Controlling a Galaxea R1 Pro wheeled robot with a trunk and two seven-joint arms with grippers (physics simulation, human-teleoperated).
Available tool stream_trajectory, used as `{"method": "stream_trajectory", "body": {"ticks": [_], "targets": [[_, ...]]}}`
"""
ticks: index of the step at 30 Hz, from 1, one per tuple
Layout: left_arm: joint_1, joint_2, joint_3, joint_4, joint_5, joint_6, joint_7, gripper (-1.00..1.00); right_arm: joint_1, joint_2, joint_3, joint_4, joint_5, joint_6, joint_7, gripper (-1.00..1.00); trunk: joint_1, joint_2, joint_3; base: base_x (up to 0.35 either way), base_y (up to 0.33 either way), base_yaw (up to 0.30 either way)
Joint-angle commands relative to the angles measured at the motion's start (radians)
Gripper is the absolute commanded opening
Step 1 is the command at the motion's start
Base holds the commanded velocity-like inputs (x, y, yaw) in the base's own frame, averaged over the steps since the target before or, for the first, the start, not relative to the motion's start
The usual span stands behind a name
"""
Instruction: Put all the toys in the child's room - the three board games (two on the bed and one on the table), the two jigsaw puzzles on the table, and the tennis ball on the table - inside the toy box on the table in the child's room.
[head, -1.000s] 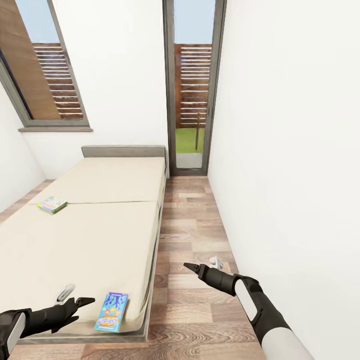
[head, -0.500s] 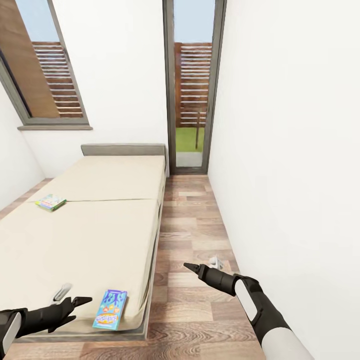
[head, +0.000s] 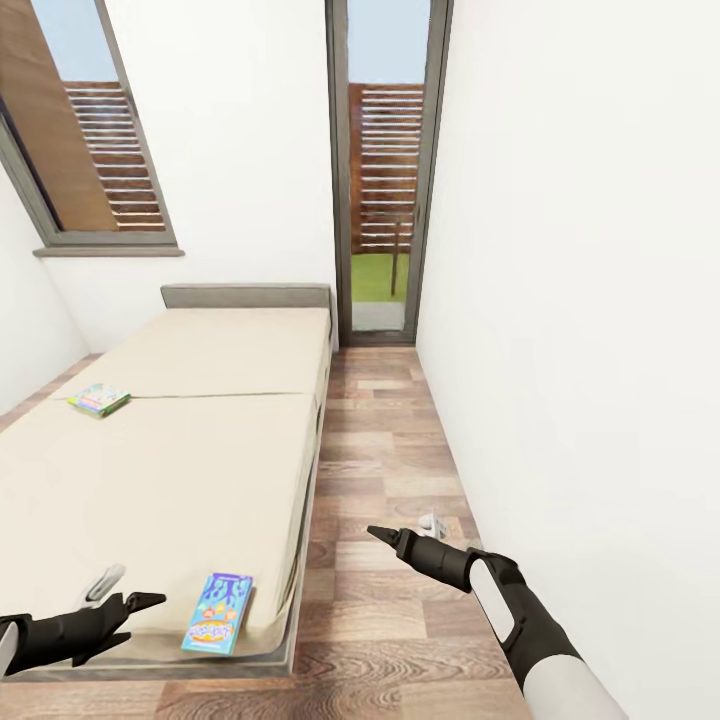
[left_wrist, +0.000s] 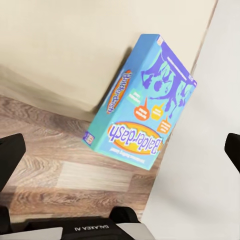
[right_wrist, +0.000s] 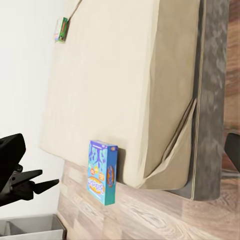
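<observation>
Left claw (head: 140, 603) hovers open beside the blue board game (head: 218, 612) at the bed's (head: 200, 460) foot corner. Right claw (head: 378, 534) hangs over the wood floor (head: 390, 450), its state unclear. A green board game (head: 99, 399) lies farther up the mattress.

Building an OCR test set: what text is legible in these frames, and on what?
"Balderdash": cover of the blue board game, left wrist view.
"GALAXEA AI", seen upside down: left hand's body.
Smaller print on the blue box: too blurred to read.
Green board game farther up the bed: too small to read.
</observation>
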Motion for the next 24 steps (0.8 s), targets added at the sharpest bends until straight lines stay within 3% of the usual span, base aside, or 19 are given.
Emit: {"method": "stream_trajectory", "body": {"ticks": [1,24], "targets": [[-0.001,0.0,0.002,0.0,0.003,0.008,0.0,1.0,-0.001,0.001,-0.004,0.0,-0.003,0.007,0.002,1.0,0.004,-0.008,-0.004,0.0,0.0,0.0],[-0.002,-0.023,-0.009,0.003,-0.007,-0.027,0.002,1.0,-0.001,0.0,-0.004,-0.001,-0.003,0.008,0.002,1.0,0.092,-0.169,-0.076,0.0,0.0,0.0]]}}
